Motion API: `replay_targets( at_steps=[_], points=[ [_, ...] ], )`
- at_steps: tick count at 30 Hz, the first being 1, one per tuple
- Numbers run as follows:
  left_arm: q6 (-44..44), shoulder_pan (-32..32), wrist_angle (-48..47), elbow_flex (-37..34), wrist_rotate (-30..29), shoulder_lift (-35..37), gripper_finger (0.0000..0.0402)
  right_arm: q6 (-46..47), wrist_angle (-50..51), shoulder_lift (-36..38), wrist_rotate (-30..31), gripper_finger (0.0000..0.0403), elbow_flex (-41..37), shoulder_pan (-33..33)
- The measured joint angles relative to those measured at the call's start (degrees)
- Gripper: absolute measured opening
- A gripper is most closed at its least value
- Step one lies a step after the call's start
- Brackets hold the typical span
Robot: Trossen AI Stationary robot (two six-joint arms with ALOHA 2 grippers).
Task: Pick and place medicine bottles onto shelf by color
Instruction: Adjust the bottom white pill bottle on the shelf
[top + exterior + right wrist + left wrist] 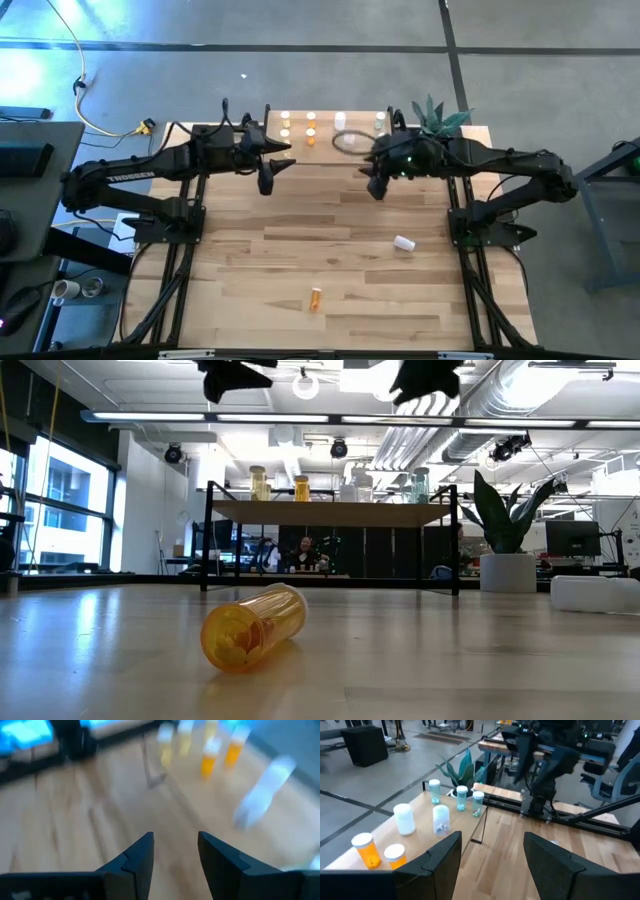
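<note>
A pale butcher-block tabletop [340, 260] on a black frame is standing on a grey concrete floor [300, 40], and a yellow cable [95, 110] is trailing across that floor past the far left corner. In the low view the room behind is showing tall windows, ceiling ducts and a person sitting beyond the shelf.

The shelf [335, 512] is sitting along the far edge of the tabletop, with a potted plant [505, 550] just beside its right end. Medicine bottles are standing upright on it with caps up: yellow and orange ones [362, 849] toward the left end, white ones [404, 818] in the middle, clear greenish ones [461, 798] toward the plant.

2 bottles are lying on their sides on the open tabletop. The orange bottle [316, 298] is resting near the front edge at the centre, its long axis running roughly front to back; in the low view one round end is facing the camera, though which end is hard to tell. The white bottle [404, 243] is lying further right, near the right arm's base, angled across the boards.

The left gripper [268, 172] is hovering high above the tabletop in front of the shelf's left part, fingers apart and empty. The right gripper [377, 182] is hanging in front of the shelf's right part, fingers likewise apart, gripping nothing.
</note>
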State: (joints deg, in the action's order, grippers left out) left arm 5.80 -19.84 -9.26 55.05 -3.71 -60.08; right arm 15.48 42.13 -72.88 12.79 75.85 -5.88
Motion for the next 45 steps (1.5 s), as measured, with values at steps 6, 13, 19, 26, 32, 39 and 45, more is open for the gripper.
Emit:
replay_targets(
  at_steps=[6,13,19,26,32,39,45],
  points=[
    [0.0,0.0,0.1,0.0,-2.8,3.1,0.0202,-7.9,-15.2,0.0,2.2,0.0145,0.0,-4.0],
    [-7.7,-0.1,0.1,0.0,-6.4,5.7,0.0202,-11.4,-23.2,-1.0,2.2,0.0145,2.5,-10.1],
    [-11.0,-1.5,-1.2,0.0,-8.5,6.1,0.0202,-11.3,-14.1,-7.7,2.1,0.0145,11.5,-14.6],
    [-11.6,-4.3,-8.7,0.0,-8.5,6.1,0.0202,-6.6,2.6,-17.0,3.8,0.0145,19.1,-17.0],
    [-11.6,-6.3,-12.1,0.0,-8.5,6.1,0.0202,-6.5,7.5,-21.5,3.9,0.0145,20.2,-17.8],
    [-11.5,-7.2,-12.6,0.0,-8.5,6.1,0.0202,-4.8,9.6,-22.8,8.9,0.0145,20.2,-18.9],
    [-11.5,-7.2,-12.7,0.0,-8.5,6.1,0.0202,-2.6,10.9,-24.2,6.8,0.0145,20.1,-20.0]
  ],
)
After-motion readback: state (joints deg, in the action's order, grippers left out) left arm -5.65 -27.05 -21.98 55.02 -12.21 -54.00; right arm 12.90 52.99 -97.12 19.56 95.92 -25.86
